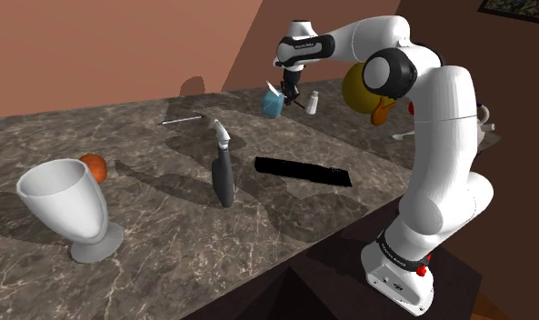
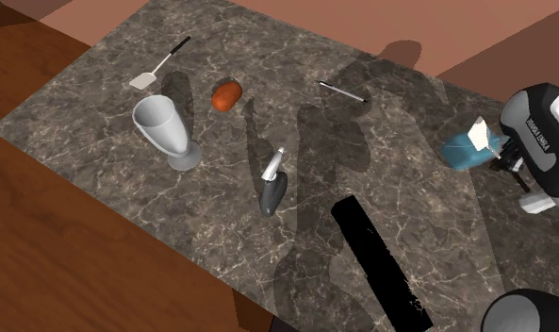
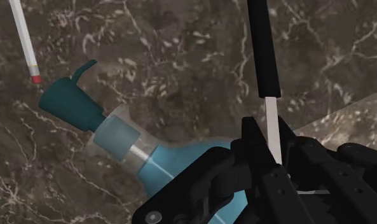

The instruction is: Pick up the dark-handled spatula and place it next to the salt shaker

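1. Spatula (image 3: 260,51): you have it in the air over the table (image 1: 167,227), above the bottle and near the shaker. Its black handle juts out past the fingers, and its white blade shows beside the hand in the shoulder view.
2. Gripper (image 3: 271,139): closed almost fully, the fingers clasping the thin white shank just below the handle. It holds nothing else.
3. Bottle (image 3: 136,149): blue with a teal pump, lying on its side under the gripper. If you lower straight down, you would likely press the spatula onto it or set it rolling.
4. Shaker (image 1: 313,102): small and upright, just beside the bottle. You have little bare table between the two, so a swinging handle could tip it.
5. Grip: the shank is narrow and the long handle hangs to one side. Expect the spatula to pivot or slip on a quick move.
6. Stick (image 3: 25,38): white with a red band, lying beside the pump. It is probably no obstacle.
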You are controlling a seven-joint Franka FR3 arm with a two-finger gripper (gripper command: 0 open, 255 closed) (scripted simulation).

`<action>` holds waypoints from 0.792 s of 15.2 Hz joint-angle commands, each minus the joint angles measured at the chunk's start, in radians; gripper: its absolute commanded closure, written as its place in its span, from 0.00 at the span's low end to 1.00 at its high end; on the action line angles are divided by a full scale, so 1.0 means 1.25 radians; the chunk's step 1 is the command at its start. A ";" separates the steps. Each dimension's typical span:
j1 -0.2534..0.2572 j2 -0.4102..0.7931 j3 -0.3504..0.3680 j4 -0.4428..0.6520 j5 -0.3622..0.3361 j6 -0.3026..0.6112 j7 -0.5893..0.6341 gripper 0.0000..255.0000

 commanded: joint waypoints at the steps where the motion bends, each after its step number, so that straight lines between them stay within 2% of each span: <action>1: 0.002 0.022 0.003 -0.012 0.001 0.011 0.000 1.00; 8: 0.002 0.022 0.002 -0.012 0.002 0.011 0.000 1.00; 9: 0.002 0.029 0.002 -0.004 0.001 0.009 0.000 0.00; 12: 0.001 0.017 0.002 -0.023 0.001 0.017 0.000 0.00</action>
